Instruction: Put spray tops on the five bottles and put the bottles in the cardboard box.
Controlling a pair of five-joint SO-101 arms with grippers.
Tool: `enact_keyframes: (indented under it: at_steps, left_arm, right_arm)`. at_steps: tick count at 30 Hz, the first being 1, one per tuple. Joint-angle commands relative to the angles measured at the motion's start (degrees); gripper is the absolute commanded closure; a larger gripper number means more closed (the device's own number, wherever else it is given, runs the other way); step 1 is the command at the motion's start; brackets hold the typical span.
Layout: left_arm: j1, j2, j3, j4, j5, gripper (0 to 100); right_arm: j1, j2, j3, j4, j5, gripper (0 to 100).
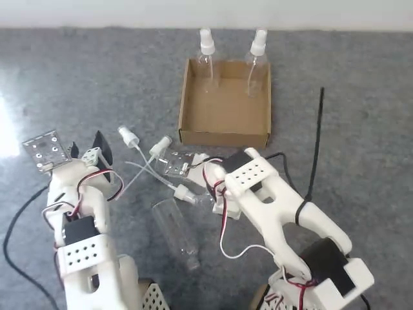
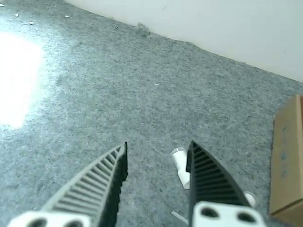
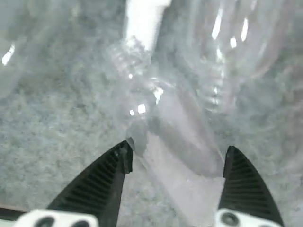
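The grey speckled table (image 1: 361, 97) runs back to a white wall (image 1: 322, 13). A box (image 1: 224, 137) sits open at the far middle, with two capped bottles (image 1: 206, 61) (image 1: 257, 61) standing upright inside along its far wall.

The right claw (image 3: 180, 146) is low over the clutter in front of the box. Its jaws are spread wide, with a clear bottle (image 3: 175, 127) lying between them, not clamped. I cannot tell whether a finger touches it.

The left claw (image 2: 158, 146) is near the table's left side, well apart from the box. It is parted with nothing between its jaws, and a loose spray top (image 2: 180, 165) lies just beside one finger.

Another bare bottle (image 1: 175, 231) lies on its side between the two arms. A second loose top (image 1: 160, 147) lies close to the box's front corner.
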Motion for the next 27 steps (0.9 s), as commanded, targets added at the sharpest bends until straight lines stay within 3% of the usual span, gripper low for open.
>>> enact_keyframes:
  at_steps: [1, 11, 18, 24, 27]
  left_arm:
    - [-0.09, -1.49, -0.75, -1.67, 0.0, 81]
    - [-0.09, -1.49, -0.75, -1.67, 0.0, 81]
    - [-0.09, -1.49, -0.75, -1.67, 0.0, 81]
    - [-0.09, -1.49, -0.75, -1.67, 0.0, 81]
    - [-0.09, -1.49, -0.75, -1.67, 0.0, 81]
  right_arm:
    - [2.68, -0.84, -3.43, 3.65, 0.53, 76.0]
    - [6.29, -0.92, -4.13, 12.88, 0.62, 76.0]
    - [6.29, -0.92, -12.48, 23.43, 0.53, 75.4]
    - [5.76, -0.92, -14.33, 24.13, 0.18, 63.4]
    - [4.53, -0.92, -14.42, 23.78, 0.18, 62.5]
